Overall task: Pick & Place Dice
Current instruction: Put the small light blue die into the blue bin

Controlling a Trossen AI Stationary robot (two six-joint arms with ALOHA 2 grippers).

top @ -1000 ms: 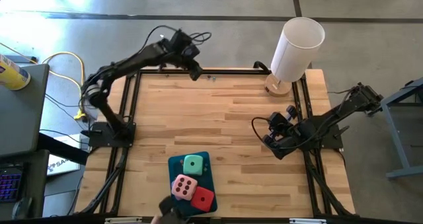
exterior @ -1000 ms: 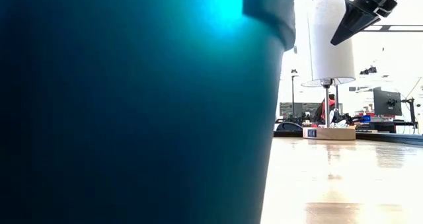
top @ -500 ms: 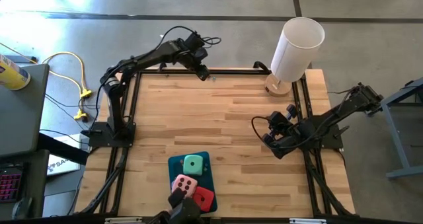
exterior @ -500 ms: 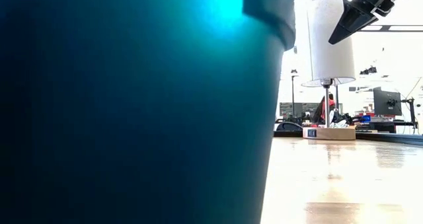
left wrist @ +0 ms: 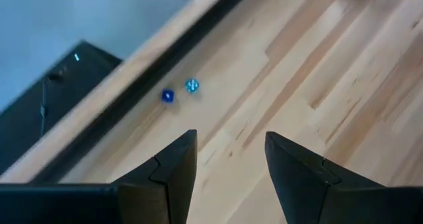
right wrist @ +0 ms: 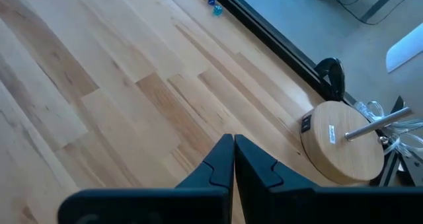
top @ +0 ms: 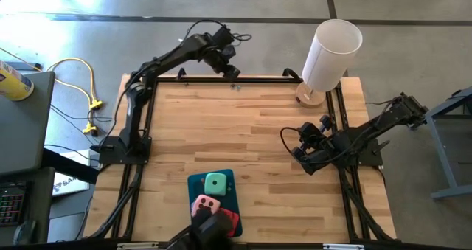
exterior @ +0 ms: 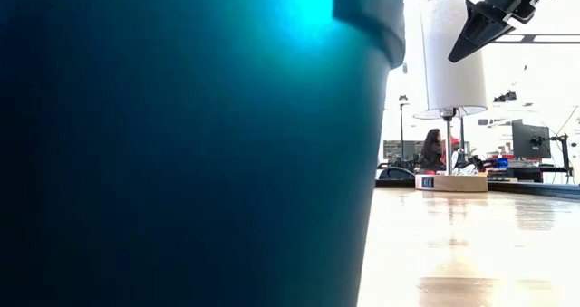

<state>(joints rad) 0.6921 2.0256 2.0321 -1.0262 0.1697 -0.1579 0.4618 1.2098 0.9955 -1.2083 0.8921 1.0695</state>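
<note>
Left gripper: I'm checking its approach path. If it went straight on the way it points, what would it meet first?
Probably the bare wooden table near its far edge. The open left gripper aims beside two small blue dice, not squarely at them; depth is unclear.

Left arm is reaching from its base at the table's left edge toward the far edge, its left gripper [top: 231, 67] hovering there with fingers [left wrist: 173, 171] spread apart. Right arm is folded and held up near the right edge, its right gripper [top: 301, 153] pointing inward, fingertips [right wrist: 222, 159] pressed together.
</note>
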